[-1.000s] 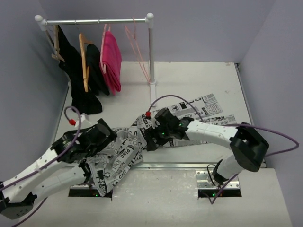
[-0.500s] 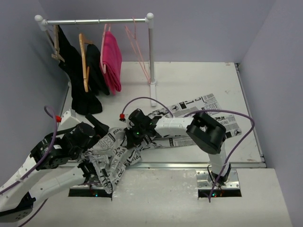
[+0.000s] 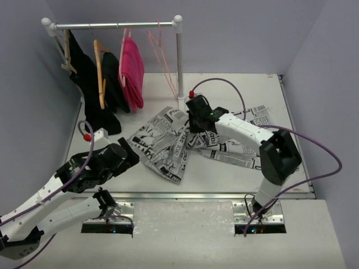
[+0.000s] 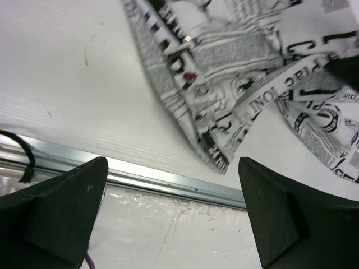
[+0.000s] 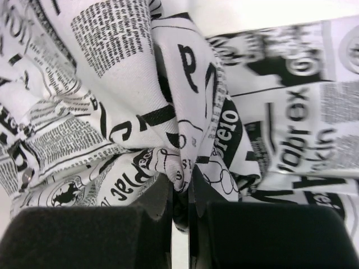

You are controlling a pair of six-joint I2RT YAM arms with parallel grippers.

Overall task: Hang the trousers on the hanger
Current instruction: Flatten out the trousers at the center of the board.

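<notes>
The newspaper-print trousers (image 3: 162, 140) lie crumpled across the middle of the table. My right gripper (image 3: 192, 136) points down at their middle. In the right wrist view it (image 5: 179, 188) is shut on a raised fold of the trousers (image 5: 112, 84). My left gripper (image 3: 128, 154) stands open just left of the cloth's near corner, holding nothing. In the left wrist view its wide-apart jaws (image 4: 171, 171) frame the table's edge, with the trousers (image 4: 235, 84) ahead of them. The thin pink hanger (image 3: 165, 61) hangs bare on the rail, near the right post.
A clothes rack (image 3: 112, 25) stands at the back left, its white post (image 3: 179, 61) just behind my right wrist. On it hang black garments (image 3: 92, 89) on wooden hangers and a pink garment (image 3: 132, 70). A metal strip (image 3: 185, 196) runs along the table's near edge.
My right gripper has shut on the trousers and dragged them from the near edge back and right towards the rack post. My left arm has hardly moved and is open, clear of the cloth.
</notes>
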